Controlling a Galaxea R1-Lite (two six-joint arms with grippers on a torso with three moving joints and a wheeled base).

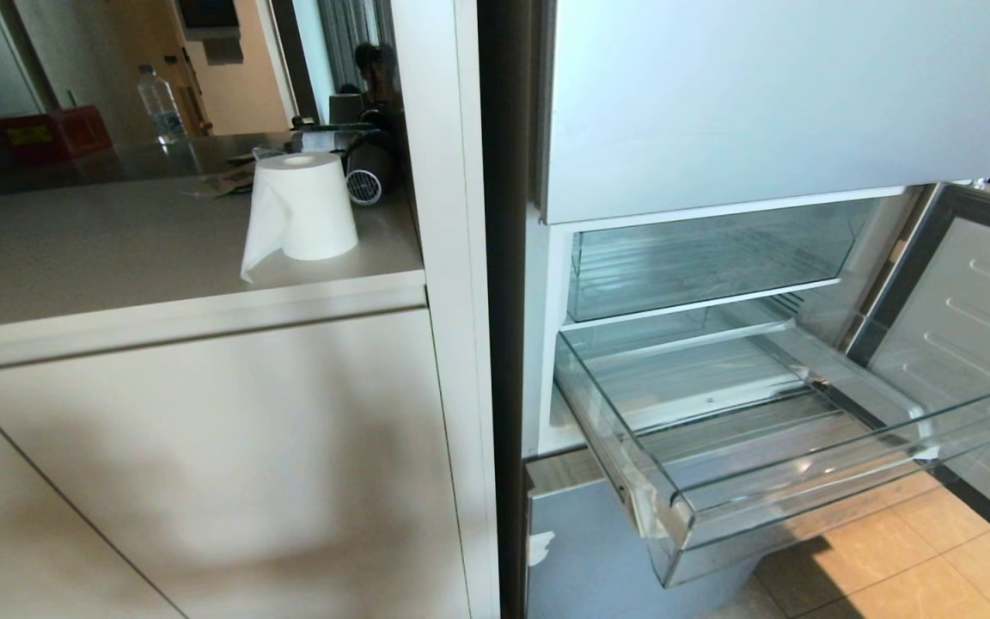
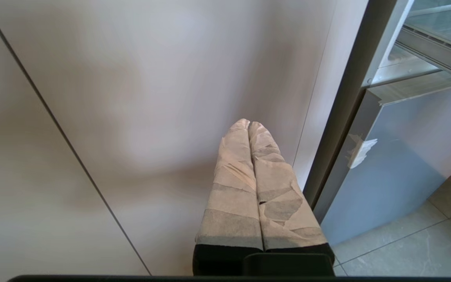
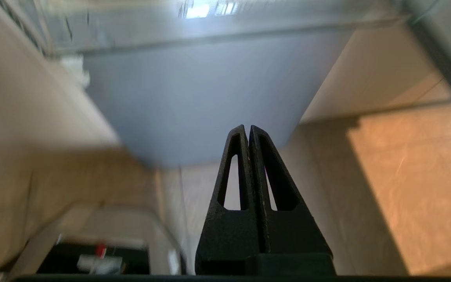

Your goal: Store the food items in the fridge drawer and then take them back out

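While the fridge drawer (image 1: 770,447) stuck out of the fridge with nothing in it, the left gripper (image 2: 249,124) pressed its taped fingers (image 2: 233,188) together by a cupboard. The right gripper (image 3: 248,128) also had its fingers pressed together, above the floor (image 3: 405,176).

No text, label or number is legible; the red box's (image 1: 52,133) yellow label is unreadable.

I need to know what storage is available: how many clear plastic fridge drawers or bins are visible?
2. The fridge drawer is pulled out at the bottom of the open compartment, empty; a deeper clear bin sits pushed in just above it. Others may hide behind the closed door panels.
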